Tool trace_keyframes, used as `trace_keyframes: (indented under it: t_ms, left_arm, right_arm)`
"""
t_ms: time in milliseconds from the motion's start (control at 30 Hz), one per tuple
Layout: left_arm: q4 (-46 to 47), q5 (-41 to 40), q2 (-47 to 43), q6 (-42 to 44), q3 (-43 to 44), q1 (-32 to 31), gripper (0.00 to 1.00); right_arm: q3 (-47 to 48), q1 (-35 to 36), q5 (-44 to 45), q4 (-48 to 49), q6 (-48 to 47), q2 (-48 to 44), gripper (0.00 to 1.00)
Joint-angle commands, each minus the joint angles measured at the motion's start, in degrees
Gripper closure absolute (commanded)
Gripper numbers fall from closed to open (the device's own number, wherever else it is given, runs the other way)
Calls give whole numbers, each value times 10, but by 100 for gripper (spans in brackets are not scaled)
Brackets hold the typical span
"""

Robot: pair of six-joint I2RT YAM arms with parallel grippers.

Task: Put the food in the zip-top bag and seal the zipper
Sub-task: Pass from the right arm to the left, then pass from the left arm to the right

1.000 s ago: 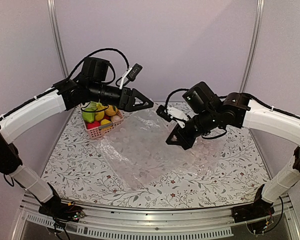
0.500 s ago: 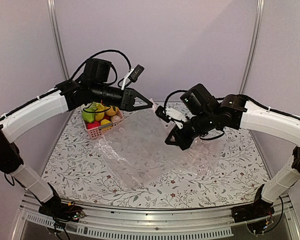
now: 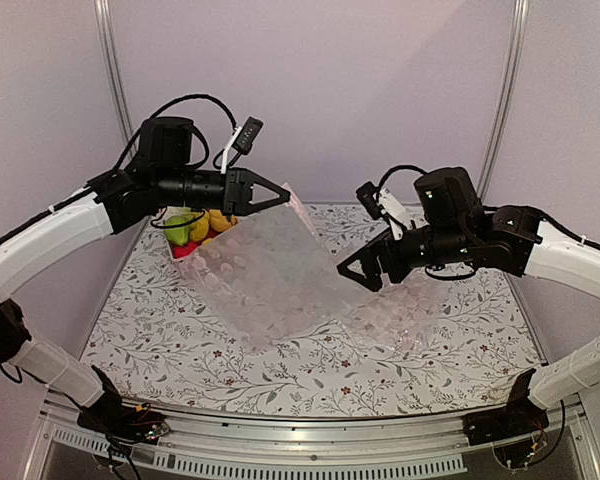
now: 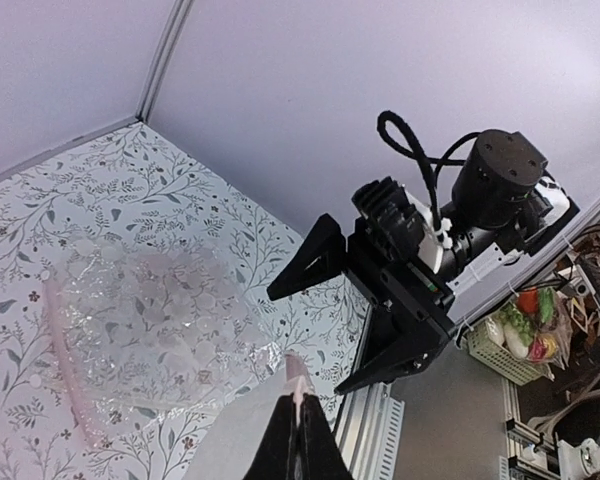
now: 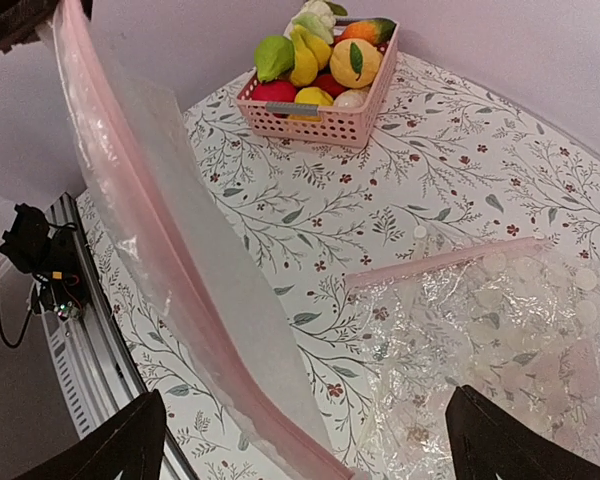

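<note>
Within the last second the left tool (image 3: 280,192) has pinched shut on a corner of the zip-top bag (image 3: 270,270) and taken it over in mid-air, while the right tool (image 3: 365,272) has sprung wide open and holds nothing. The bag hangs slanted over the middle, its zipper (image 5: 130,200) running down from the grip. The food (image 3: 193,226) sits in the basket (image 5: 310,122) at far left, so filling looks not yet begun.

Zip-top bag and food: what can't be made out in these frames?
Top view: the left gripper and the lifted zip-top bag cover part of the basket, so the food can't be counted.
Left wrist: the bottom edge cuts off the bag beyond its pinched corner.
Right wrist: the zipper runs off the bottom edge; open or sealed can't be told.
</note>
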Motion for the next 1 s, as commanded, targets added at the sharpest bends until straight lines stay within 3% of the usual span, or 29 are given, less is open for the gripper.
trace_keyframes:
  t_ms: [0, 533, 967]
  left_arm:
    - [78, -13, -37, -50, -50, 34, 100]
    - [138, -54, -178, -144, -182, 126, 100]
    - [199, -7, -207, -190, -201, 147, 100]
  right_arm:
    - [-43, -52, -29, 69, 63, -41, 1]
    - [-191, -224, -221, 311, 242, -102, 5]
    - [-187, -169, -250, 367, 241, -41, 30]
